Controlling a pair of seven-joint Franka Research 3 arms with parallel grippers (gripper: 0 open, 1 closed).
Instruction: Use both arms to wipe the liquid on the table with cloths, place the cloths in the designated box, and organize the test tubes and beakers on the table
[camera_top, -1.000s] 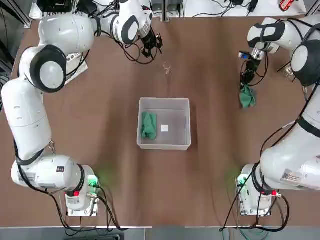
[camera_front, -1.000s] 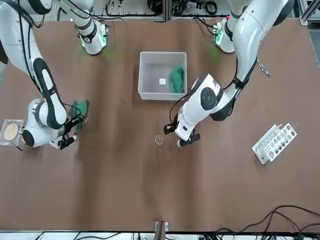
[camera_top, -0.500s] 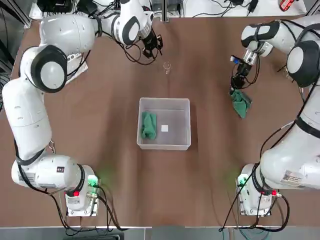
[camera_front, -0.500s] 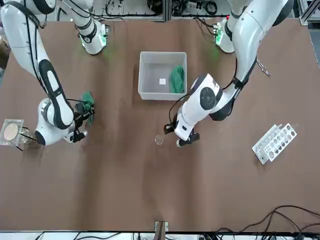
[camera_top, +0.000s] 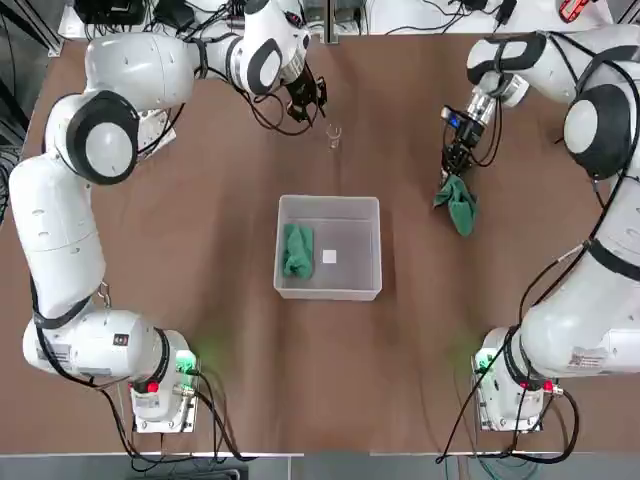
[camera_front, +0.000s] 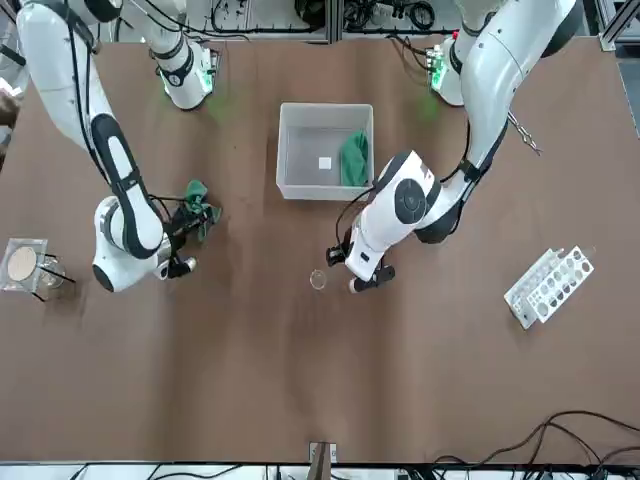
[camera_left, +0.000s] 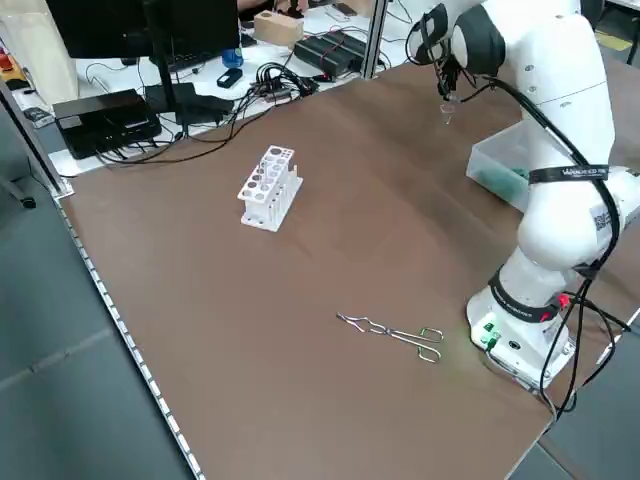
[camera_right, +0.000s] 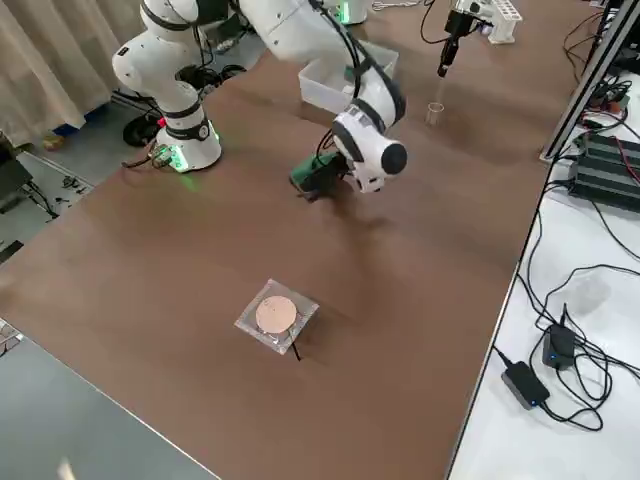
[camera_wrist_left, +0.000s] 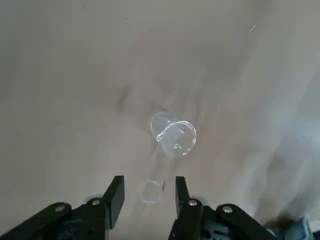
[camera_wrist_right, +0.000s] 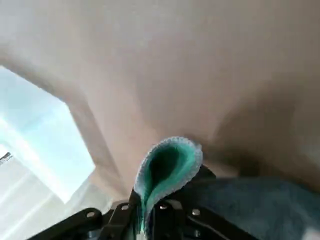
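One cloth (camera_top: 298, 250) is contained in the box (camera_top: 350, 245) (towards its left side). The rack (camera_front: 549, 287) is placed on the table (camera_top: 330, 370).

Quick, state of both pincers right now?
Left pincer: open, holding nothing, near the clear glass tube.
Right pincer: closed on a green cloth, right of the bin.

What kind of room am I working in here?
Probably a robotics lab: two robot arms are mounted at one table, a white holed tube rack and metal tongs lie on it, and a monitor stands beyond.
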